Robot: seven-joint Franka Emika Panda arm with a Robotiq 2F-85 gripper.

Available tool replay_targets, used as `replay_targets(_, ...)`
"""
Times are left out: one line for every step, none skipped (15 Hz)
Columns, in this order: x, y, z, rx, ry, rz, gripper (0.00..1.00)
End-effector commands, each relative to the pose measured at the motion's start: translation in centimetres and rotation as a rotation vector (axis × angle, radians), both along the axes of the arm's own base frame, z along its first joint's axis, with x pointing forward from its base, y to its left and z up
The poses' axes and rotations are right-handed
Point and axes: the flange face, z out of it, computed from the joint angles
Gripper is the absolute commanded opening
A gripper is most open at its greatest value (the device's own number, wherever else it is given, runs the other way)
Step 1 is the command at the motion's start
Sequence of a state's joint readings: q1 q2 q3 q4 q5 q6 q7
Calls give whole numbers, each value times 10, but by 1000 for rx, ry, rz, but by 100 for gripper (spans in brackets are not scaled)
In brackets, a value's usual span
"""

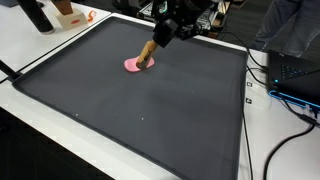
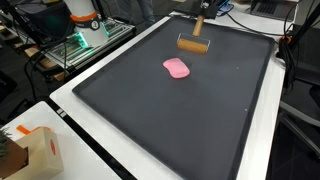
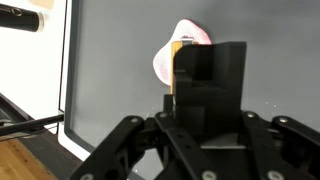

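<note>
Wrist view: fingers (image 3: 205,85) hide part of pink lump (image 3: 188,35); wooden tool (image 3: 176,60) shows only as thin strip. Exterior views: arm (image 2: 203,8) cut off by top edge; orange-white object (image 1: 70,14) cropped, too small to identify.

- Black mat (image 2: 150,115) lay open across most of its surface; wide passage in from the near edges.
- Pink lump (image 2: 176,68) and wooden tool (image 2: 193,44) stood close together near the far end.
- Cables (image 1: 290,97) cluttered the table beside one mat edge.
</note>
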State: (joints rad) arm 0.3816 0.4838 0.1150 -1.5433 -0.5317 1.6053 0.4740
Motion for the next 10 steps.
replay_targets(-4,-14,27,21,-23,-21,23)
replay_targets(-4,-18,34,26,-32,-19,23)
replay_targets(-4,-21,40,32,-39,-18,23)
replay_targets(-5,-25,47,36,-45,-18,23)
replay_targets(-5,-29,53,40,-47,-16,23)
replay_targets(-6,-34,60,45,-47,-13,23)
replay_targets(-6,-38,67,52,-45,2,23)
replay_targets(-7,-43,73,63,-36,23,23)
replay_targets(-7,-48,80,59,-28,26,23)
replay_targets(-8,-53,85,65,-21,39,23)
